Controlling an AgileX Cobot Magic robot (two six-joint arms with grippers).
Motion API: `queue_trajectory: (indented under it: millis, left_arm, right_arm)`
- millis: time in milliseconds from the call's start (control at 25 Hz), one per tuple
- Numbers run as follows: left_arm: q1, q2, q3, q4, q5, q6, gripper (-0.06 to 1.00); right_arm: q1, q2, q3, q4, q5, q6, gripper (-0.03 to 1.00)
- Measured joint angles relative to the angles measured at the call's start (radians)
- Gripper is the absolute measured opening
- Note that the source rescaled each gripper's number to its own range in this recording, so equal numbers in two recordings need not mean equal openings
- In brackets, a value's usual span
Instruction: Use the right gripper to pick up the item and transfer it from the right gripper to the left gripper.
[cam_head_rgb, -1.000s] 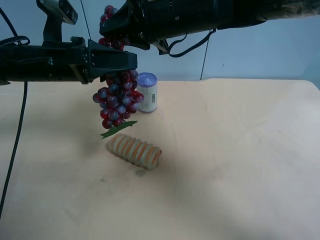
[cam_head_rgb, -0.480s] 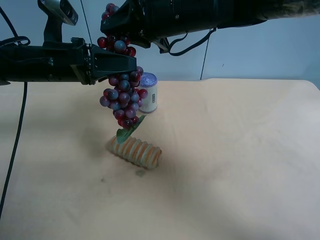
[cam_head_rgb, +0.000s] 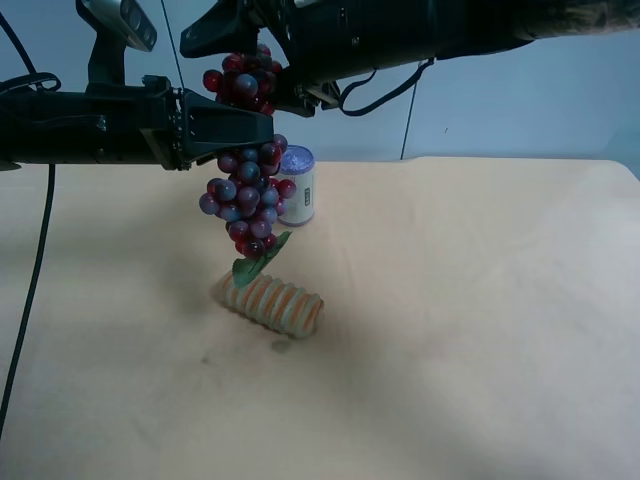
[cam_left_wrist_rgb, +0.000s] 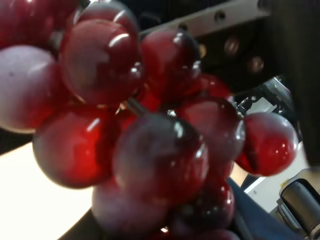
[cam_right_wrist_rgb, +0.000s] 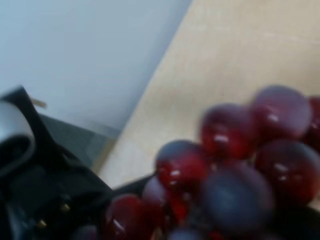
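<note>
Pale tan tabletop (cam_head_rgb: 480, 330) and a light blue wall (cam_head_rgb: 520, 100) frame a handover set well above the surface, so neither arm has to fight the table for room. The grape bunch (cam_head_rgb: 245, 195) hangs in the air. Its green leaf (cam_head_rgb: 250, 262) dangles just over the ribbed orange roll (cam_head_rgb: 272, 304), and the purple-topped white can (cam_head_rgb: 297, 185) stands behind it. The right gripper (cam_head_rgb: 232, 68), reaching in from the exterior view's right, sits at the top of the bunch with its fingers spread around the uppermost grapes, not pinching them. The left gripper (cam_head_rgb: 262, 124), on the arm carrying the grey module (cam_head_rgb: 120, 20), lies level from the other side and crosses the bunch lower down, at its waist. Its fingers look pressed together on the grapes, though they merge into one dark wedge in the exterior view and the left wrist view is filled by blurred red berries, so that pinch is a reading, not a certainty. The two-level arrangement makes sense: a hold below the giver's grip leaves each set of fingers its own stretch of the bunch, and the lower half hangs straight down as dead weight. With the upper fingers apart and the bunch aloft, I judge that the left gripper carries the load and the transfer is all but made. What remains is for the right arm to draw away without snagging the top grapes.
</note>
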Motion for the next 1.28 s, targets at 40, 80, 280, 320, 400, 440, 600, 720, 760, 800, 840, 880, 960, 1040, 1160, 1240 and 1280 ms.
queue_trajectory:
  millis: [40,80,280,320,400,440,600,720,760,800,840,880,960,1040,1160,1240,1280]
  left_arm:
    - [0.0,0.0,0.0,0.0,0.0,0.0,0.01]
    - [0.0,0.0,0.0,0.0,0.0,-0.001,0.01]
    - [0.0,0.0,0.0,0.001,0.0,-0.003,0.01]
    - [0.0,0.0,0.0,0.001,0.0,-0.003,0.01]
    - [0.0,0.0,0.0,0.001,0.0,-0.004,0.01]
    - [0.0,0.0,0.0,0.001,0.0,-0.004,0.01]
    - [0.0,0.0,0.0,0.011,0.001,-0.008,0.01]
    - [0.0,0.0,0.0,0.024,0.001,-0.02,0.01]
    - [0.0,0.0,0.0,0.027,0.001,-0.024,0.01]
    - [0.0,0.0,0.0,0.029,0.001,-0.026,0.01]
    - [0.0,0.0,0.0,0.031,0.001,-0.026,0.01]
    - [0.0,0.0,0.0,0.031,0.001,-0.026,0.01]
    - [0.0,0.0,0.0,0.031,0.001,-0.026,0.01]
    - [0.0,0.0,0.0,0.031,0.001,-0.026,0.01]
    - [0.0,0.0,0.0,0.034,0.001,-0.028,0.01]
    - [0.0,0.0,0.0,0.041,0.001,-0.029,0.01]
    - [0.0,0.0,0.0,0.048,0.001,-0.029,0.01]
  right_arm:
    - [0.0,-0.001,0.0,-0.024,0.0,0.0,0.83]
    - [0.0,-0.002,0.0,-0.049,0.0,0.0,0.85]
    - [0.0,-0.03,0.0,-0.157,0.004,0.024,0.88]
    - [0.0,-0.038,0.0,-0.174,0.005,0.034,0.88]
    - [0.0,-0.051,0.0,-0.202,0.009,0.051,0.88]
    - [-0.002,-0.06,0.0,-0.218,0.022,0.058,0.88]
    - [-0.049,-0.103,0.0,-0.284,0.112,0.092,0.88]
    - [-0.111,-0.165,0.0,-0.359,0.135,0.129,0.88]
    - [-0.133,-0.192,0.0,-0.398,0.136,0.146,0.88]
    - [-0.153,-0.223,0.0,-0.447,0.137,0.16,0.88]
    - [-0.171,-0.25,0.0,-0.497,0.138,0.184,0.88]
    - [-0.184,-0.283,0.0,-0.568,0.139,0.213,0.88]
    - [-0.198,-0.351,0.0,-0.721,0.141,0.281,0.88]
    - [-0.199,-0.411,0.0,-0.907,0.148,0.362,0.88]
    - [-0.199,-0.495,-0.001,-1.154,0.215,0.484,0.88]
    - [-0.199,-0.548,0.0,-1.299,0.297,0.546,0.88]
    - [-0.199,-0.571,0.004,-1.351,0.34,0.578,0.88]
